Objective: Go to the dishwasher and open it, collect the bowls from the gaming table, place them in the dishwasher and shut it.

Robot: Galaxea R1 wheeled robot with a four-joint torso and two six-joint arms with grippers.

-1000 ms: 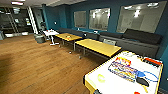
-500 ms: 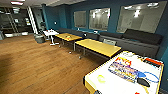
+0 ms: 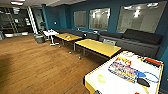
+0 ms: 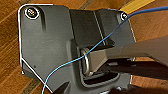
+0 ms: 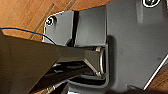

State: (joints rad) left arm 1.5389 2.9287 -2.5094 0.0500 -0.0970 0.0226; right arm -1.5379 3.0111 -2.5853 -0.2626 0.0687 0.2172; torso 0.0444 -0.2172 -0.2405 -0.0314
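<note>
Beyond the white gaming table (image 3: 105,80), yellow tables (image 3: 98,47) stand on wood floor (image 3: 37,65); finger state unclear.

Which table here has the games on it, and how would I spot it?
Start at the teal wall with its windows and the dark sofa. Nearest the camera stands the white-topped gaming table, carrying colourful board-game boxes. The tables beyond it have plain yellow tops.

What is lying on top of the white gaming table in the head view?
On the gaming table lie colourful board-game boxes, a pale yellow-green bowl and a dark object. Whatever lies under the boxes is covered.
</note>
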